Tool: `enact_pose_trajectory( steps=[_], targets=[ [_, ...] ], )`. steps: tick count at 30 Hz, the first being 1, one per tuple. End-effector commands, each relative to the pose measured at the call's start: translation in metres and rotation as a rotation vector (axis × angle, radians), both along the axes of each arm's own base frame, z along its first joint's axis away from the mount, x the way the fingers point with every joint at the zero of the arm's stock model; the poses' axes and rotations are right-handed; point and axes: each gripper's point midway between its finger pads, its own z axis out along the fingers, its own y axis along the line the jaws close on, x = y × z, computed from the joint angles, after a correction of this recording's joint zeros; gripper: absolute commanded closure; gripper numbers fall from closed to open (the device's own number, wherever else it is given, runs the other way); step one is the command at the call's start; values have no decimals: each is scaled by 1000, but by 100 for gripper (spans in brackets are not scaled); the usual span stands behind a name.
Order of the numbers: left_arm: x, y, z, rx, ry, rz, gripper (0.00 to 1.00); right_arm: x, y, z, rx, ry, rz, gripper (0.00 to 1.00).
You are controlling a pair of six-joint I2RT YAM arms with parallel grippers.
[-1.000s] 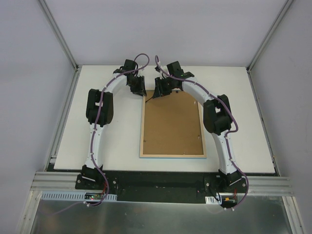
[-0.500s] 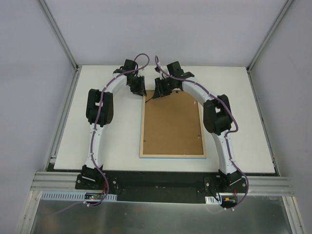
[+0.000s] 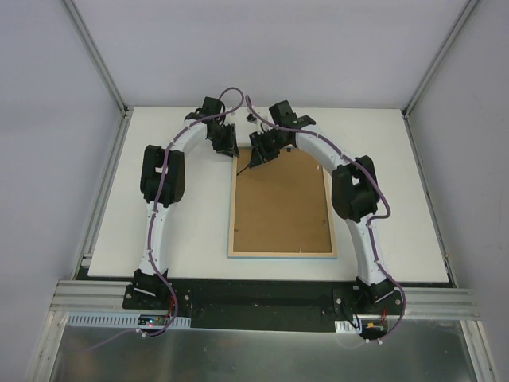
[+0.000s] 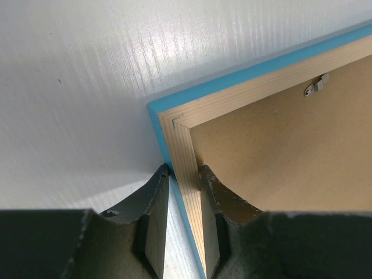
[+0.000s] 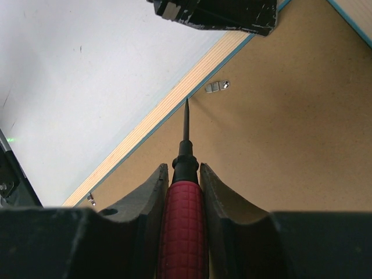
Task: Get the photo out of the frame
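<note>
The frame (image 3: 280,254) lies face down on the white table, pale wood back up, with a turquoise rim (image 4: 156,125). The brown backing board (image 3: 280,207) fills it, and the photo is hidden beneath. My left gripper (image 3: 231,151) is shut on the frame's far left corner, with the wood edge (image 4: 180,151) between its fingers (image 4: 209,180). My right gripper (image 3: 256,157) is shut on a red-handled screwdriver (image 5: 183,221). The screwdriver's tip points at the board's edge, close to a metal clip (image 5: 217,86) beside the frame's wood edge (image 5: 151,119).
Another metal clip (image 4: 315,87) sits on the frame's far edge, and one more (image 5: 90,199) lies further along the side. The left gripper's body (image 5: 215,11) is just beyond the screwdriver tip. White table (image 3: 175,239) surrounds the frame, and enclosure walls stand on three sides.
My right gripper has shifted slightly left with the screwdriver, bringing its tip farther from the frame's far left corner. The left gripper and the frame have not moved.
</note>
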Motion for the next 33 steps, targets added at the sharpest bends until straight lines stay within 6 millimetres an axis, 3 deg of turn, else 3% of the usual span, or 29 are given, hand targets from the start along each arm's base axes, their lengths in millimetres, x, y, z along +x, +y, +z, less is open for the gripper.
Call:
enact_pose_trajectory(
  steps=[1, 7, 9, 13, 16, 22, 28, 33],
  targets=[
    [-13, 10, -13, 59, 46, -4, 97, -10, 12, 65, 79, -112, 68, 99],
    [-13, 9, -8, 48, 37, -9, 96, -4, 11, 81, 88, -153, 35, 99],
    [-13, 8, -5, 41, 34, -13, 92, 4, 5, 82, 54, -190, -1, 99],
    [-13, 7, 4, 26, 20, -24, 80, 1, -4, 87, 34, -216, -10, 99],
    [-14, 8, 10, 25, 8, -32, 68, -15, -12, 89, 29, -224, 15, 99],
    [-22, 10, 30, 23, -33, -72, 44, -64, -35, 99, 34, -280, 119, 99],
    [-51, 19, 48, 46, -52, -117, 41, -111, -52, 97, 21, -362, 214, 99],
    [-94, 23, 32, 66, 21, -160, 42, -132, -49, 79, -1, -464, 264, 99]
  ],
)
